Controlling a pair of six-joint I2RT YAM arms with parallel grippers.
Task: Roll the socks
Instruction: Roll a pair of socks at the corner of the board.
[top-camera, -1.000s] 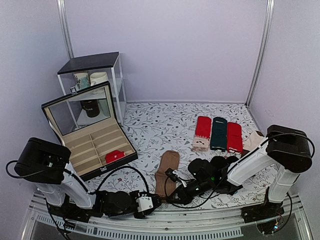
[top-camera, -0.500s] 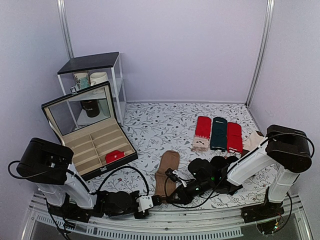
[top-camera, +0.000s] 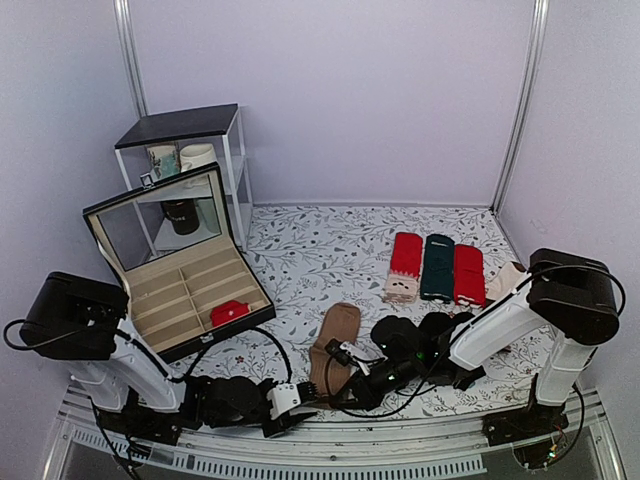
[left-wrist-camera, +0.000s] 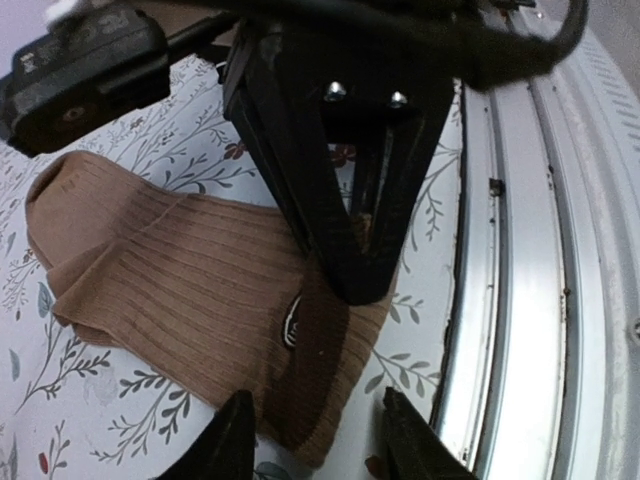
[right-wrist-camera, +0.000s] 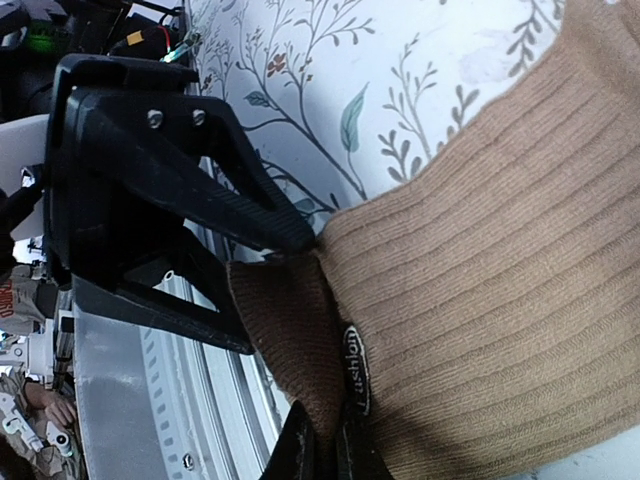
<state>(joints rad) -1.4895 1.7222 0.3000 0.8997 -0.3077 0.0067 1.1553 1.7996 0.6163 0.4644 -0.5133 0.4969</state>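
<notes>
two robot arms meet low over the near edge of a flower-printed tablecloth (top-camera: 320, 240), where the tan-brown socks (top-camera: 337, 335) lie flat as one ribbed strip running away from the arms. the strip sits between an open black case (top-camera: 160, 225) on the left and a row of red and dark green flat socks (top-camera: 437, 268) farther back on the right. its darker brown cuff (right-wrist-camera: 285, 330), bearing a small oval label (right-wrist-camera: 356, 372), is the end nearest the table's metal rail (left-wrist-camera: 530, 260).

the right gripper (top-camera: 338, 360) is closed tight on that cuff. in its own wrist view the two fingertips (right-wrist-camera: 300, 445) are pressed together, with the dark knit pulled up between them into a fold. the left gripper (left-wrist-camera: 320, 445) comes in from the opposite side, close above the rail. its fingers are spread apart and the corner of the cuff lies in the gap, gripped by neither. whether either finger touches the fabric cannot be told.

one small red bundle (top-camera: 230, 312) sits in a compartment near the case's front right corner. behind the case, a black-topped side shelf (top-camera: 185, 125) holds mugs, with pale lilac walls all around.
</notes>
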